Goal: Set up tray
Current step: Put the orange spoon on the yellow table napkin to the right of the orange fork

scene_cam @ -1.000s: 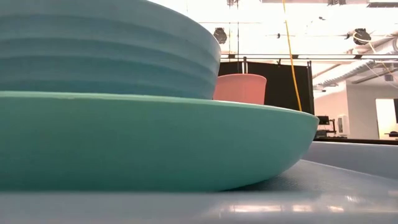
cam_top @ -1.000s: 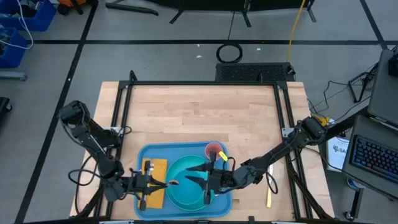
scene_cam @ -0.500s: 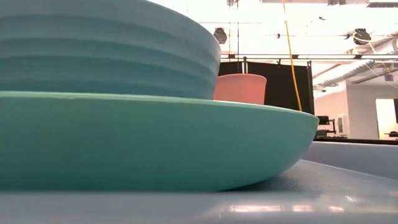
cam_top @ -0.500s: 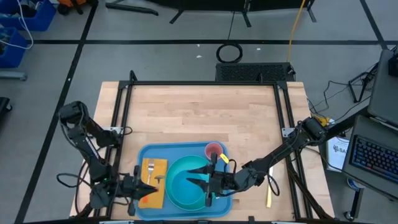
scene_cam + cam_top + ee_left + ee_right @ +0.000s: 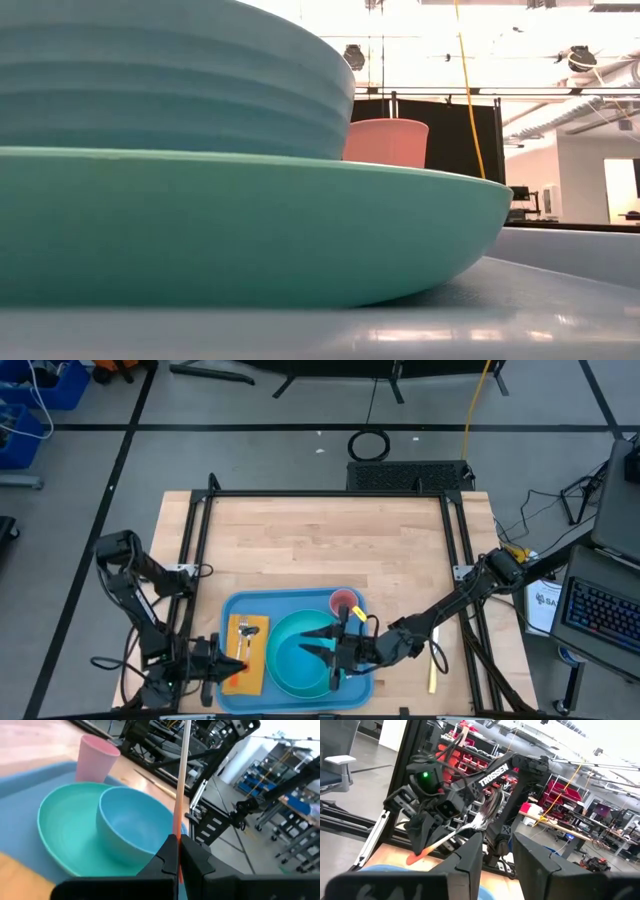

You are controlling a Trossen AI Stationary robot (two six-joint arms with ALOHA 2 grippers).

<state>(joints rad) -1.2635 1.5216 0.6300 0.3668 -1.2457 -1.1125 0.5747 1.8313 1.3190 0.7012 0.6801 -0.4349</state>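
Note:
The blue tray (image 5: 300, 603) lies at the table's near edge. On it rest a teal plate (image 5: 285, 678) with a light-blue bowl (image 5: 305, 652) in it, a pink cup (image 5: 345, 600) and a yellow-orange napkin (image 5: 258, 660) with a fork (image 5: 243, 632) on top. My left gripper (image 5: 222, 668) stands over the napkin's near left part, shut on an orange-handled utensil (image 5: 181, 795). My right gripper (image 5: 312, 640) hovers open over the bowl, and nothing is between its fingers (image 5: 470, 857). My left gripper pinches the utensil's orange handle (image 5: 177, 832) between its two fingers. It comes roughly level from the table's left side. The utensil runs on past the fingertips toward the table's far side, with its silver end (image 5: 480, 822) away from the fingers. It is lifted clear and tilted.
A yellow stick-like item (image 5: 433, 678) lies on the wood to the right of the tray. A black metal frame (image 5: 330, 493) borders the table. Bare wood (image 5: 330, 550) fills the far half. The low view shows only the plate (image 5: 250, 230), bowl (image 5: 170, 80) and cup (image 5: 387, 142) up close.
My left gripper has drawn back from the plate toward the table's left and near edge, still holding the utensil, and has rolled about its own axis. The fork on the napkin now shows uncovered. My right gripper has kept still.

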